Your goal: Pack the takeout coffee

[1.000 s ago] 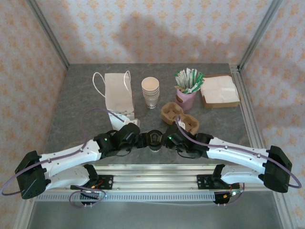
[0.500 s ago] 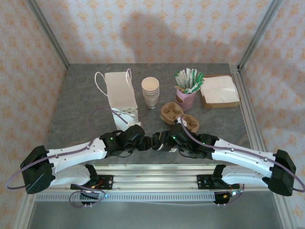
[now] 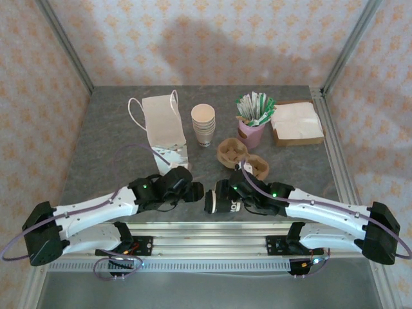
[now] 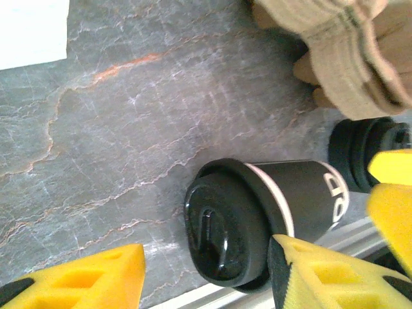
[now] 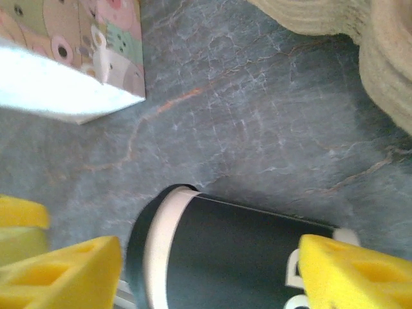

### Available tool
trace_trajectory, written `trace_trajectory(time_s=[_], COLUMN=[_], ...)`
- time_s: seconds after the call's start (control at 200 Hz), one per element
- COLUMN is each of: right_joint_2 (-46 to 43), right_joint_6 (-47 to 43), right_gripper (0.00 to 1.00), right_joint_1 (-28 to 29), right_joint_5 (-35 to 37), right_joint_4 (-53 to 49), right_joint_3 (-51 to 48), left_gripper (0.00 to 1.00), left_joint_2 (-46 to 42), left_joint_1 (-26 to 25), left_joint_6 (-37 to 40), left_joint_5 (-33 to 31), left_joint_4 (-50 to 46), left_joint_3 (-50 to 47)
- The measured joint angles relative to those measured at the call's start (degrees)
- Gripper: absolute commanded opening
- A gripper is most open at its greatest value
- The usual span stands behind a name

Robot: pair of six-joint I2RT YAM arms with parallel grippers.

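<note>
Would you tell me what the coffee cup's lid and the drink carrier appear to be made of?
The lid looks like glossy black moulded plastic, given its sharp highlights. The drink carrier looks like matte tan moulded pulp, fibrous and ridged, probably.

Pale floral-patterned walls [image 3: 193, 38], aluminium corner posts [image 3: 64, 45], grey marbled tabletop [image 3: 103, 129].

— Is the light good?
— Bright and even. A soft shadow lies on the back wall [image 3: 212, 45].
— And close up?
— The lid [image 4: 225, 238] of the cup [image 4: 302, 193] shines a little; the yellow fingers [image 4: 322, 277] are blurred.
</note>
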Motion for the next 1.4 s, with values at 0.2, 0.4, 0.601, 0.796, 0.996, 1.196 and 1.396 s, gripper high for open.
trace_trajectory(time_s=[0.2, 0.4, 0.601, 0.796, 0.996, 1.196, 1.396], right_joint_2=[0.0, 2.6, 5.0, 5.3, 11.0, 13.7, 14.4], right_joint_6=[-15.0, -37.2, -64.1, -76.4, -82.6, -86.2, -87.3], right_gripper=[0.83, 0.88, 0.99, 0.99, 0.99, 1.00, 0.90], right_joint_1=[0.0, 0.4, 0.9, 2.8, 4.5, 4.8, 4.8], right_joint_5=[-4.0, -9.4, -11.4, -15.5, -15.2, -13.0, -10.2], right_joint_4=[-3.4, -10.9, -18.8, -20.9, -17.7, -10.6, -3.0], right_joint_3=[3.5, 8.9, 11.8, 8.9, 4.1, 0.7, -1.2], left_gripper=[0.56, 0.57, 0.57, 0.57, 0.58, 0.58, 0.58], left_joint_2=[-5.8, -12.1, -15.9, -18.4, -21.2, -21.5, -21.5], left_joint_1=[0.0, 0.0, 0.0, 0.0, 0.0, 0.0, 0.0], left_joint_6=[0.0, -0.1, -0.2, -0.3, -1.2, -1.7, -1.8], left_joint_5=[-1.0, -2.2, -3.1, -4.3, -4.8, -5.7, -5.7], left_joint_4=[-2.6, -4.9, -6.2, -7.3, -7.5, -7.8, -7.8], left_joint_3=[0.5, 0.4, -0.9, -2.7, -4.8, -5.0, -5.0])
